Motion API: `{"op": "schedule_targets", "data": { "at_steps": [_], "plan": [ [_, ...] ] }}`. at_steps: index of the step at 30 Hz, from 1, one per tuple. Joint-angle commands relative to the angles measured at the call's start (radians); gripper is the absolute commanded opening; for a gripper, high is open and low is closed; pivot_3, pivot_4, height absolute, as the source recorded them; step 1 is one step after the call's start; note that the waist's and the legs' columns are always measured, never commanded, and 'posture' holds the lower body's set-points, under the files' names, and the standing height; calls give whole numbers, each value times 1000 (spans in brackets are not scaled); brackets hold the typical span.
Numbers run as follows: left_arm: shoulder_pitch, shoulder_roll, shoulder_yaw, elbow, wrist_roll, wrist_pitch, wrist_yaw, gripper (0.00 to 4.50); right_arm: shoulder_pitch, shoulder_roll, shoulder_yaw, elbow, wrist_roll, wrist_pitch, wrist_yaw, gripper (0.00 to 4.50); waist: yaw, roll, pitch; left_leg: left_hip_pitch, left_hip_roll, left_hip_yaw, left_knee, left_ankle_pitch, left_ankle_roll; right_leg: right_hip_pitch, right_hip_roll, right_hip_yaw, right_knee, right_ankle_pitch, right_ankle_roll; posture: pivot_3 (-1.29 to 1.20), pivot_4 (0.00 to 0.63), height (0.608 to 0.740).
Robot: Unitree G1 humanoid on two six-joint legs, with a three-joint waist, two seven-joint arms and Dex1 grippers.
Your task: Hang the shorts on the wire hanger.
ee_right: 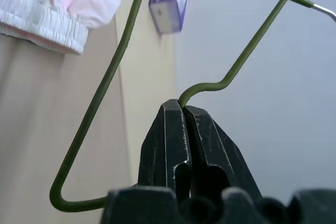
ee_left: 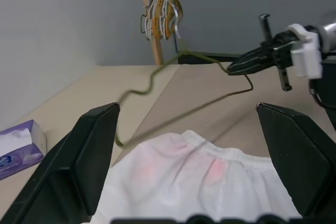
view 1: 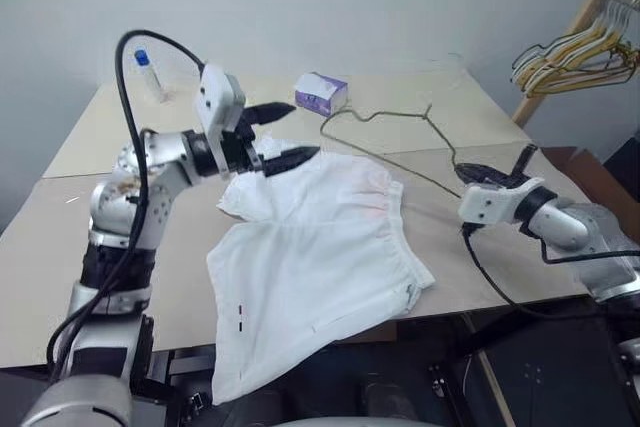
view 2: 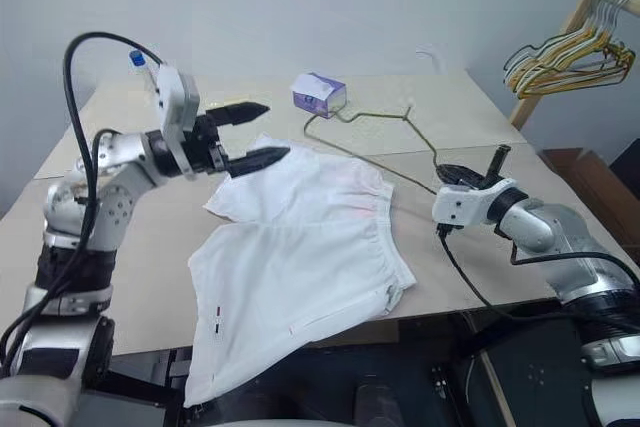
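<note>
Where the counter (view 1: 70,237) was examined, the shorts (view 1: 310,257) were found spread flat near its front edge, one leg hanging over that edge. The wire hanger (view 1: 400,152) was found just behind the shorts, its lower bar held up in the air, clear of the gathered waistband.

The right gripper (ee_right: 182,109) was found with its fingers pressed fully together on the wire hanger, at the bend where one shoulder meets the lower bar, to the right of the shorts. The left gripper (view 1: 282,132) was held above the rear left corner of the shorts, its fingers (view 1: 290,158) spread wide and holding nothing.

The shorts were judged light, limp and prone to bunching or sliding. Their fabric was noted as white and soft, with a ruffled elastic waistband faintly pink and a small dark-and-red mark near one hem. A hold on the thicker waistband was judged surer than one on the thin leg cloth.

The wire hanger was noted as thin, round, olive-grey wire, triangular with a curved hook. It was judged light and springy, and liable to swivel in a single pinch. A purple-and-white tissue box (view 1: 321,94) stood behind the shorts, beyond the wire hanger.
</note>
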State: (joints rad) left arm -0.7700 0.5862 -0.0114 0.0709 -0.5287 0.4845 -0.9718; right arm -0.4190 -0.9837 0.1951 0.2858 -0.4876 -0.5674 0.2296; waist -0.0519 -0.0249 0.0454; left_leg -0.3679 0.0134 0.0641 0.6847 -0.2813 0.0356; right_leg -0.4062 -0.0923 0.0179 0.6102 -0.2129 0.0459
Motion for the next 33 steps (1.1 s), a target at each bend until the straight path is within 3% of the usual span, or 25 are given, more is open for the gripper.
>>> {"op": "schedule_targets", "data": {
  "at_steps": [1, 8, 14, 17, 29, 33],
  "plan": [
    [-65, 12, -34, 87, 36, -28, -102, 4500, -43, -27, -14, 6, -105, -171, -116, 32, -10, 0, 0, 0, 0, 0, 0, 0, 0, 0, 0, 0, 0, 0, 0, -72, 0, 740],
    [-121, 16, -191, 232, 159, -58, -291, 4500, -104, -16, -17, -8, -223, -291, -195, 32, -33, 0, 0, 0, 0, 0, 1, 0, 0, 0, 0, 2, 1, 0, 0, -100, 0, 740],
    [-101, 16, -259, 261, 244, -104, -367, 4500, -123, -11, -29, -22, -236, -303, -191, 32, -51, 0, 0, 0, 0, -1, 1, 0, 1, 0, 0, 2, 0, 0, 0, -110, 0, 740],
    [-85, 10, -262, 262, 269, -115, -368, 3919, -124, -9, -35, -33, -232, -301, -187, 0, -52, 0, 0, 0, 0, -1, 1, 0, 1, 0, 0, 2, 0, 0, 0, -110, 0, 740],
    [-51, 18, -231, 212, 277, -86, -366, 39, -142, -6, -34, -41, -213, -297, -162, 0, -62, 0, 0, 0, 0, -2, 1, 0, 1, 0, 0, 3, 2, 0, 0, -95, 0, 740],
    [-41, 21, -220, 198, 283, -83, -356, 39, -131, -13, -33, -55, -172, -296, -115, 0, -64, 0, 0, 0, 0, -2, 1, 0, 1, 0, 0, 3, 2, 0, 0, -97, 0, 740]
  ]
}}
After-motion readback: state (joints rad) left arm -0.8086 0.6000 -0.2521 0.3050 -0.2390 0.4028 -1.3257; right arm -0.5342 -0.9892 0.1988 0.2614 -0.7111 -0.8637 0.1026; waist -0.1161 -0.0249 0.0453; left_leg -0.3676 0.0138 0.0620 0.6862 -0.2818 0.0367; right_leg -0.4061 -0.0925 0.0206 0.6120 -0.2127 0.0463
